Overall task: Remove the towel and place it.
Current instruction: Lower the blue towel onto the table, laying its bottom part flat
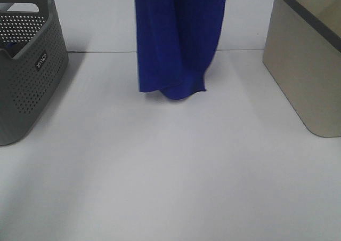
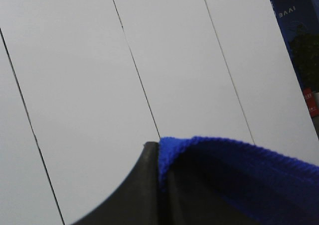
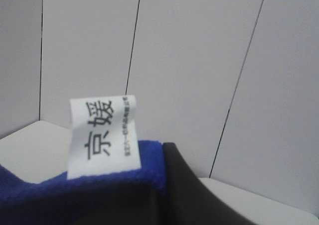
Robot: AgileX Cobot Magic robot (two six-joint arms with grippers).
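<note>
You have the towel (image 1: pixel 178 38) lifted: it hangs at 12 o'clock, its lower edge near the table (image 1: pixel 170 171), perhaps touching it. The left gripper (image 2: pixel 159 160) and right gripper (image 3: pixel 162 175) each pinch its top edge. Placing it is not yet done.

The towel (image 1: pixel 178 38), deep royal blue with a fine weave, hangs in long loose folds below both grippers. Its top edge is pinched by the left gripper (image 2: pixel 159 153) and the right gripper (image 3: pixel 162 159), and its white printed tag (image 3: pixel 102 135) stands upright just beside the right one.
</note>
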